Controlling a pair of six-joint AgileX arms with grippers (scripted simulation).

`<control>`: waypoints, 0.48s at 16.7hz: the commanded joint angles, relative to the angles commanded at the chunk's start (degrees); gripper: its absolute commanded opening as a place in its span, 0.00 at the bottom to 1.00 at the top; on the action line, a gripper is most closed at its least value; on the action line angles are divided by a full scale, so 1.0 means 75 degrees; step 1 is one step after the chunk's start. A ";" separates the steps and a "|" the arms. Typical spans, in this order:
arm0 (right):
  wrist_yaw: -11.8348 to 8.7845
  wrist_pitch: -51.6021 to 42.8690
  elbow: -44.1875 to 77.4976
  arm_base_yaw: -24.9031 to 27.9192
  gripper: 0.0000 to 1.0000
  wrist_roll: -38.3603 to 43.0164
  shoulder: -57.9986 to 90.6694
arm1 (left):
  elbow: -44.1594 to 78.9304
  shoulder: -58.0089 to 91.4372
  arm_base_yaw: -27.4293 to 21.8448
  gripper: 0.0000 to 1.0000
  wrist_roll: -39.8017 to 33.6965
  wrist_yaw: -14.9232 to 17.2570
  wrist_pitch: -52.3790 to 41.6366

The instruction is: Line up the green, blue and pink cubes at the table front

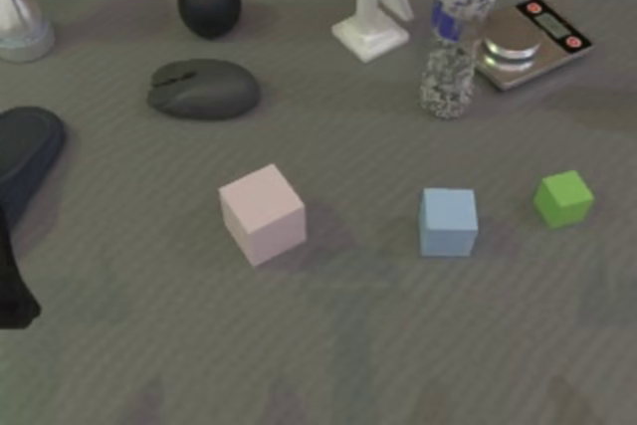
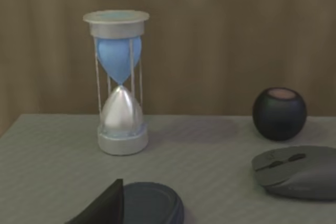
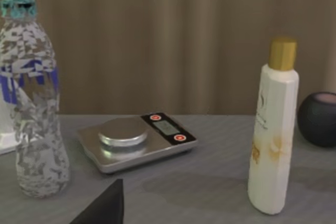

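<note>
Three cubes stand on the grey table (image 1: 338, 345) in a loose row across its middle. The large pale pink cube (image 1: 262, 213) is left of centre, the light blue cube (image 1: 448, 222) is right of centre, and the small green cube (image 1: 563, 197) is farthest right. None of them appears in either wrist view. My left gripper (image 1: 14, 291) is parked at the table's left edge, well away from the pink cube. Only a dark tip of my right gripper (image 3: 105, 208) shows in the right wrist view; the right arm is outside the top view.
Along the back stand an hourglass (image 2: 119, 82), a black round speaker (image 1: 209, 3), a grey mouse (image 1: 204, 89), a white bottle (image 3: 273, 140), a patterned water bottle (image 1: 453, 37) and a kitchen scale (image 1: 528, 42). A dark rounded object (image 1: 28, 151) lies at the left edge.
</note>
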 joint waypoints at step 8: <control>0.0014 -0.1067 0.1591 0.0163 1.00 -0.0102 0.1669 | 0.0000 0.0000 0.0000 1.00 0.0000 0.0000 0.0000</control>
